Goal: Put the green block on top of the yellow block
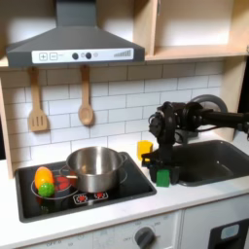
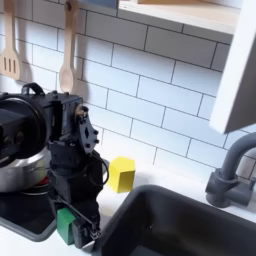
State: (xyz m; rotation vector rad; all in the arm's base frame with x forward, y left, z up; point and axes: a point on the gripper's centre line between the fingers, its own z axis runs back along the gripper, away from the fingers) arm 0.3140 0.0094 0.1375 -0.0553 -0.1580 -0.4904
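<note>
My gripper point(image 2: 82, 222): pointed down over the green block point(image 2: 66, 222), fingers low around it at the counter's near edge; in the second exterior view my own body masks the fingertips, so I cannot tell whether they are closed on the block or merely straddling it. Green block: resting on the counter between the stovetop point(image 1: 39, 202) and the sink point(image 1: 219, 160), just right of the hob in the first exterior view point(image 1: 163, 177). Yellow block point(image 2: 122, 173): on the counter beyond it, nearer the tiled wall, apart from the green one. Step in hand, by my judgement: securing the green block; best done with a square, centred pinch, then a lift well clear before carrying it back over the yellow block. Steel pot point(image 1: 94, 167): on the hob, left in the first exterior view. Contact between pads and block is too small to make out in the first exterior view.
</note>
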